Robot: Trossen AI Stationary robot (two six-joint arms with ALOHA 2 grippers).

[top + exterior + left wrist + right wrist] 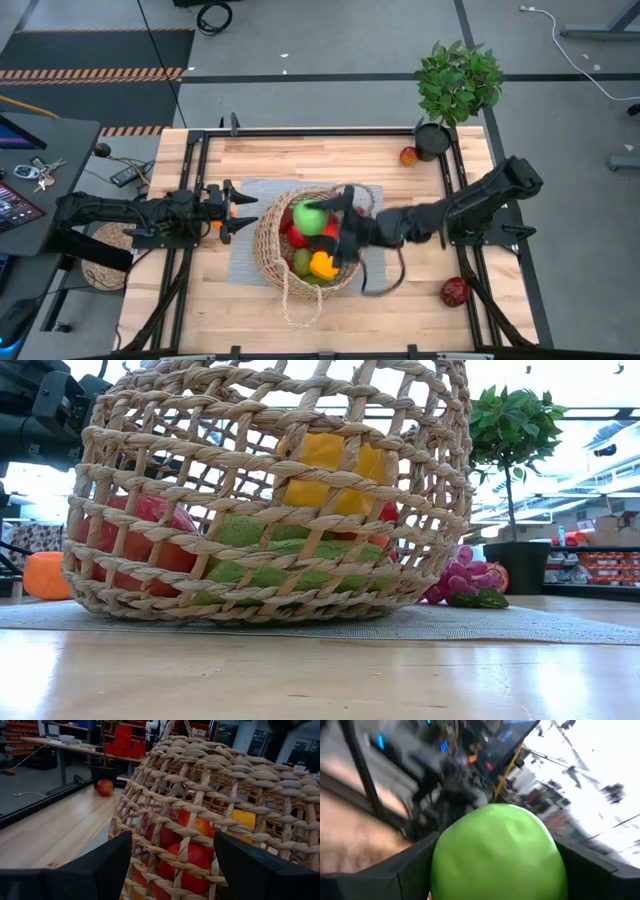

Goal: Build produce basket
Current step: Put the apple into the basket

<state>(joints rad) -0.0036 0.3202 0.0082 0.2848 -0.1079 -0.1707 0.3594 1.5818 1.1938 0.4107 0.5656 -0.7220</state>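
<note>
Low view backlit, windows blown out at 2 o'clock; glare on bench [300,680]. Right wrist background motion-blurred.

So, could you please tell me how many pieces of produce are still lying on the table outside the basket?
4 visible: a red-orange fruit beside the plant pot, a dark red one near the right front, an orange piece and grapes beside the basket. Others may be hidden.

The large round light-tan woven wicker basket [272,250] showed an open lattice weave. The right gripper held a bright green round fruit [312,218] above it, and inside lay red pieces [297,237], a yellow-orange piece [322,265] and an olive-green piece [302,262]. Under it lay a flat grey mat [243,262] on the pale wooden surface [400,300]. A dark red fruit [455,291] and purple grapes [462,572] lay apart.
</note>
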